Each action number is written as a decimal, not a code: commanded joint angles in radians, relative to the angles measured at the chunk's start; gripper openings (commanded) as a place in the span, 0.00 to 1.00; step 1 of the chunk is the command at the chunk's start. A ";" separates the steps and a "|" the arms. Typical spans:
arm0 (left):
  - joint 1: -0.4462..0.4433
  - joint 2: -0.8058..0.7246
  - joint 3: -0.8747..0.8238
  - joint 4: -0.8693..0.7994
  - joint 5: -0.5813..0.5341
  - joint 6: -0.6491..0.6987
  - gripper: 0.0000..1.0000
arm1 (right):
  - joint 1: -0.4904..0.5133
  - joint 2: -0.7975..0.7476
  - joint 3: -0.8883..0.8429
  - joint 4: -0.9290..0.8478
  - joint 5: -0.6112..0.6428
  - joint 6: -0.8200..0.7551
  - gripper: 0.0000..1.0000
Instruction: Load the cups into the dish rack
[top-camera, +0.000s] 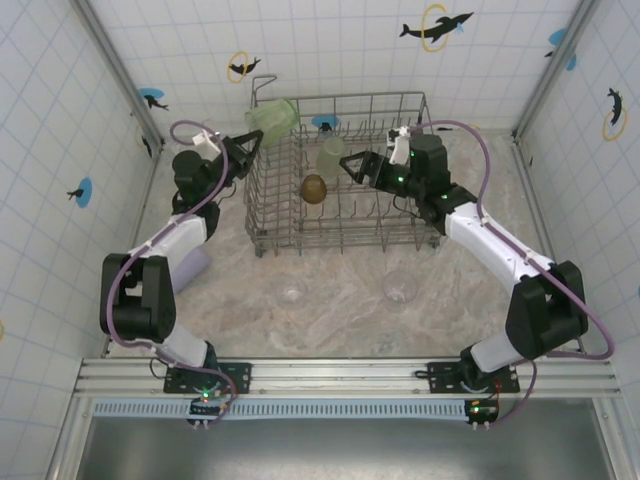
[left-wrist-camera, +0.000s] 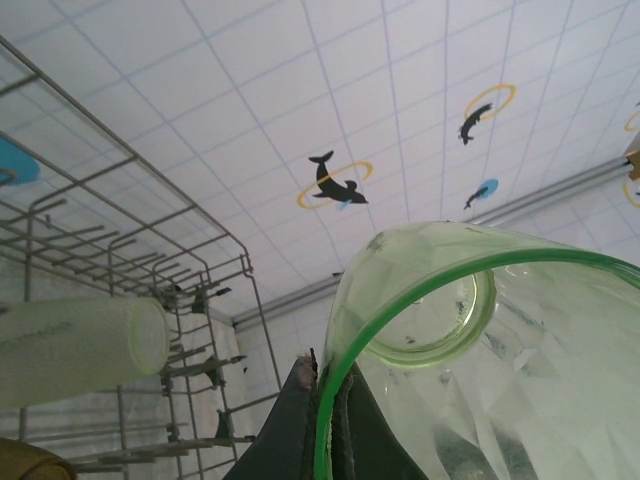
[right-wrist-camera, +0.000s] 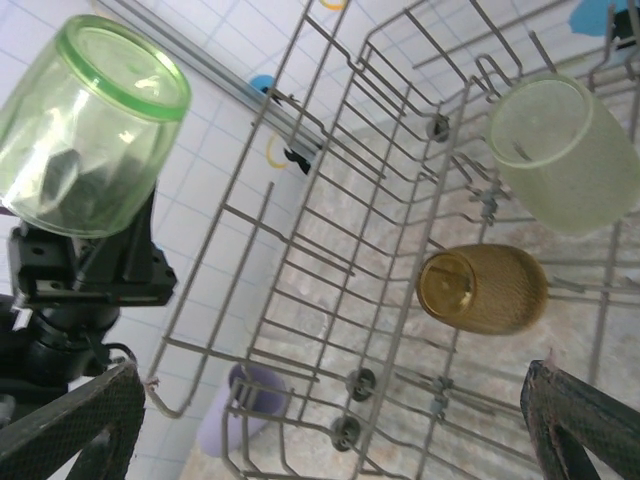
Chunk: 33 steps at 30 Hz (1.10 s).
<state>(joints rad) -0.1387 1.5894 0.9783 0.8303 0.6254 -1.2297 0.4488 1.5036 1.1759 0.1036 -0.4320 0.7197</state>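
Green cup (top-camera: 272, 118) — translucent, thick-rimmed — pinched in left pincer (top-camera: 256, 136).

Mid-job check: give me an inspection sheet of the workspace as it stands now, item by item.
Surface: marbled tabletop, no spill seen.
Job's things: dish rack holds a frosted cup and an amber cup. The green cup is held in the air at its rear left corner. A clear cup, a second clear cup and a lilac cup are on the table outside the rack.
Clutter: nothing seen.
Grippers: left gripper shut on the green cup's rim; right gripper open over the rack, holding nothing.
Cables: purple cable along each arm, none seen caught on the rack.
Surroundings: white tiled walls with dolphin stickers.
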 joint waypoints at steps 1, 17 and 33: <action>-0.048 0.037 0.056 0.038 0.014 0.022 0.00 | -0.022 0.026 0.060 0.133 -0.046 0.081 1.00; -0.192 0.200 0.191 0.072 -0.010 0.015 0.00 | -0.054 0.128 0.084 0.453 -0.056 0.376 1.00; -0.252 0.264 0.246 0.069 -0.014 0.016 0.00 | -0.056 0.252 0.110 0.666 -0.029 0.599 1.00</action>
<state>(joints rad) -0.3767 1.8294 1.1870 0.8459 0.6170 -1.2297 0.3973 1.7405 1.2388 0.6640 -0.4732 1.2682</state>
